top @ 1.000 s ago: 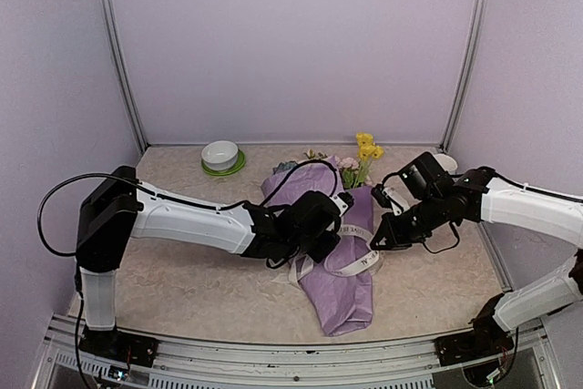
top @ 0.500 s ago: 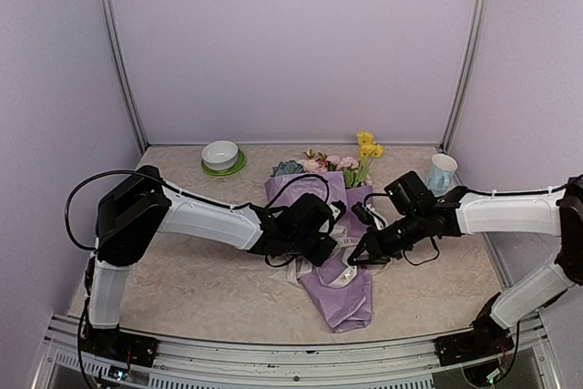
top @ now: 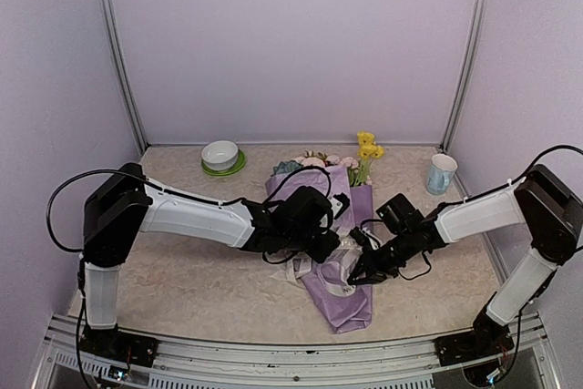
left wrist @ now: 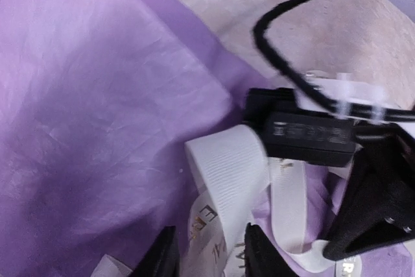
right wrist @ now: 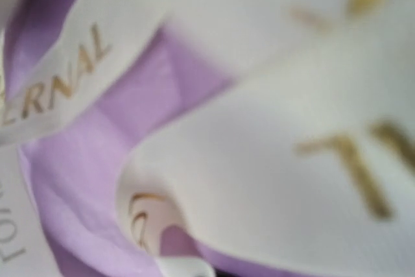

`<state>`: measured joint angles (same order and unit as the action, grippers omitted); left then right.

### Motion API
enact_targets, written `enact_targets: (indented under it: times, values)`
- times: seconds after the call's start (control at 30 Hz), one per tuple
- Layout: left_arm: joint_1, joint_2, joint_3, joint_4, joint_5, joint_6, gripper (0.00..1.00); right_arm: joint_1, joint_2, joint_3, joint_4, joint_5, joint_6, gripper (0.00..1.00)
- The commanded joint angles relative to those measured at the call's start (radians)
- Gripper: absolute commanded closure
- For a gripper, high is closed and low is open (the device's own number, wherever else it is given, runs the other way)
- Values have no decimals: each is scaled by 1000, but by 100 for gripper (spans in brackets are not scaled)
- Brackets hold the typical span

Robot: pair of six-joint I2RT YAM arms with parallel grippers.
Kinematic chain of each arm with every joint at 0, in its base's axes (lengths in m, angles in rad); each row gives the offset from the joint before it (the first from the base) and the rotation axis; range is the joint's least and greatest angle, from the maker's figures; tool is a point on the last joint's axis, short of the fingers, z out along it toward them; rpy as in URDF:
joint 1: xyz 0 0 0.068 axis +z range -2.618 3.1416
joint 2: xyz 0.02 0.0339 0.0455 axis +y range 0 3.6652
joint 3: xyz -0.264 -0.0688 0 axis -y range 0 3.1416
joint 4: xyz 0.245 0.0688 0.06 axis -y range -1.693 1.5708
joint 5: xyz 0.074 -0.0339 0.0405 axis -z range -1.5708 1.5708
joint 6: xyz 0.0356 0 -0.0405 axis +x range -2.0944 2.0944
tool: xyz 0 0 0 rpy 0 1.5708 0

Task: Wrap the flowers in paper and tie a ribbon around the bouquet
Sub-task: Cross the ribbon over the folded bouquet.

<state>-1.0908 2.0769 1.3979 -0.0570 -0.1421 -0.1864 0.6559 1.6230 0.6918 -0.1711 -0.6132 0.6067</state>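
The bouquet [top: 344, 302], a cone of lilac paper [left wrist: 97, 128], lies on the table with its narrow end toward me. Its flowers [top: 365, 147] show yellow, pink and blue at the far end. The cream ribbon [top: 298, 271] with lettering is looped over the cone's middle. My left gripper [top: 330, 248] sits on the cone; in the left wrist view it [left wrist: 209, 254] is open, with the ribbon [left wrist: 227, 167] running loosely between the fingers. My right gripper [top: 353, 277] presses in from the right. Its fingers are hidden behind blurred ribbon [right wrist: 292, 160] and paper [right wrist: 130, 102], and it is shut on the ribbon.
A white bowl on a green plate [top: 221, 156] stands at the back left. A pale blue cup [top: 442, 173] stands at the back right. Lilac walls with metal posts close in the table. A black cable [left wrist: 285, 50] arcs over the bouquet.
My left jaws have parted around the ribbon. My right gripper has moved down and left, from beside the bouquet onto its middle, and the ribbon loop has slackened.
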Motion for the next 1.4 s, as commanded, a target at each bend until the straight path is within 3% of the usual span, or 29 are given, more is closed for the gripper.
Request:
enact_targets:
  times: [0.0,0.13,0.2,0.27,0.37,0.43,0.47,0.53,0.6,0.77,1.0,1.2,1.37]
  values:
    - [-52,-90,50,-50,-22,74,47,-18,46,-33,10,53,-17,100]
    - [-69,-162,61,-107,-1,122,23,-22,51,-34,13,54,-22,100]
    - [-71,-219,45,-142,12,131,5,-24,49,-35,13,56,-24,100]
    - [-72,-293,6,-165,-29,120,1,-25,50,-34,10,56,-27,100]
    - [-58,-434,-109,-207,-165,19,1,-28,51,-32,7,53,-34,100]
    - [10,-506,-193,-300,-226,-134,6,-29,52,-28,3,49,-37,100]
    - [55,-526,-229,-368,-225,-227,17,-29,52,-27,1,47,-40,100]
    - [124,-539,-309,-486,-192,-376,48,-29,51,-23,-5,46,-46,100]
    - [135,-541,-400,-503,-151,-439,60,-29,51,-20,-7,45,-48,100]
    - [118,-458,-493,-440,-151,-437,55,-29,48,-22,-3,38,-55,100]
    - [-67,-252,-473,-236,-312,-155,53,-29,28,-32,-2,32,-53,100]
    - [-64,-140,-503,-144,-127,-37,43,-29,-1,-40,-3,50,-47,100]
    - [-73,-196,-531,-52,-50,67,40,-29,-4,-43,0,40,-48,100]
